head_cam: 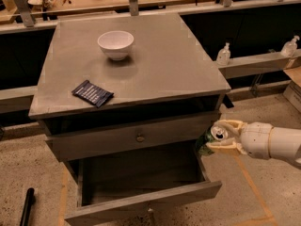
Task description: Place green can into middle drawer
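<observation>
The green can point(210, 141) has green sides and a silver top with a pull tab. My gripper point(224, 137) is shut on it, with one cream finger behind the can and one in front. It holds the can tilted at the right edge of the cabinet, just above the right rim of the middle drawer point(141, 175). That drawer is pulled open, and the part of its dark floor that shows holds nothing. The upper drawer front with a small brass knob point(140, 137) is closed above it.
A white bowl point(115, 44) and a dark blue packet point(92, 93) lie on the grey cabinet top point(160, 65). A black rod point(26, 206) lies on the floor at the lower left. Two small bottles point(224, 55) stand on a ledge at the right.
</observation>
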You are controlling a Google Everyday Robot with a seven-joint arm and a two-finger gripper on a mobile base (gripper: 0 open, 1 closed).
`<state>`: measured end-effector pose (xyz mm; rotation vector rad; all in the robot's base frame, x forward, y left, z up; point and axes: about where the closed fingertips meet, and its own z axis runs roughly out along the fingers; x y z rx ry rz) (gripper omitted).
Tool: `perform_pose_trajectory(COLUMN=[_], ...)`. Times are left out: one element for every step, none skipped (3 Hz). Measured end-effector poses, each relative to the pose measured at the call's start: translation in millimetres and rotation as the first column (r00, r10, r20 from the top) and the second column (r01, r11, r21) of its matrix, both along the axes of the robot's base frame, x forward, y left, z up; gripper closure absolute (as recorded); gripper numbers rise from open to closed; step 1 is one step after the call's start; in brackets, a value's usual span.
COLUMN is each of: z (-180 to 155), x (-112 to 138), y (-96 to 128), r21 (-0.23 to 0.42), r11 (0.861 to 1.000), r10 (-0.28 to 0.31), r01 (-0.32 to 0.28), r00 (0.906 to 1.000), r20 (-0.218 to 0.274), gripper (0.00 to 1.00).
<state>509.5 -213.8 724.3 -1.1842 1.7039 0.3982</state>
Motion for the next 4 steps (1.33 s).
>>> perform_pose_trajectory(z=[-31.6,-77.1,-112.9,-143.4], x=[4.7,5.7,2.0,-2.5], y=[13.4,21.5,26.6,31.3], r21=[-0.003,-0.012,0.014,0.06], r11=[0.999,0.998,0.997,0.996], r10=[0.041,0.059,0.073,0.079], r01=[-0.041,-0.06,-0.071,-0.071], r00=[0.998,0.9945,0.9904,0.9879], r20=[-0.049,-0.087,-0.118,-0.133], gripper=[1.0,1.0,1.0,1.0])
